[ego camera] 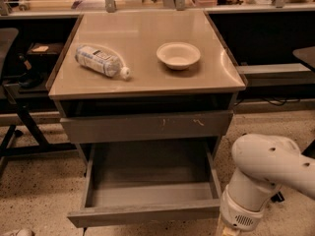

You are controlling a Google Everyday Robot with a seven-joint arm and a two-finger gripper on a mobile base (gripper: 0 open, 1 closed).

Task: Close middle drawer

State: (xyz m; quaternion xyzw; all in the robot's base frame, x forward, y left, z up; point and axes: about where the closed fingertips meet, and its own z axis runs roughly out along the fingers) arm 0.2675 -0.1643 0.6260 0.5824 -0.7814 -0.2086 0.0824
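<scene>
The middle drawer (145, 214) stands pulled far out at the bottom of the grey cabinet. Its plain flat front faces me and its bare grey inside (150, 173) is empty. My white arm (266, 176) comes in from the lower right, and its wrist sits just right of the drawer's front right corner. Only a pale sliver of my gripper (224, 230) shows at the bottom edge, below the wrist and close to that corner. I cannot tell whether it touches the drawer.
Above the open drawer is a shut grey front with pale scratch marks (147, 127). On the tan cabinet top (142, 28) lie a plastic bottle (101, 60) on its side and a white bowl (178, 54). A dark chair frame (12, 97) stands at left. The floor is speckled.
</scene>
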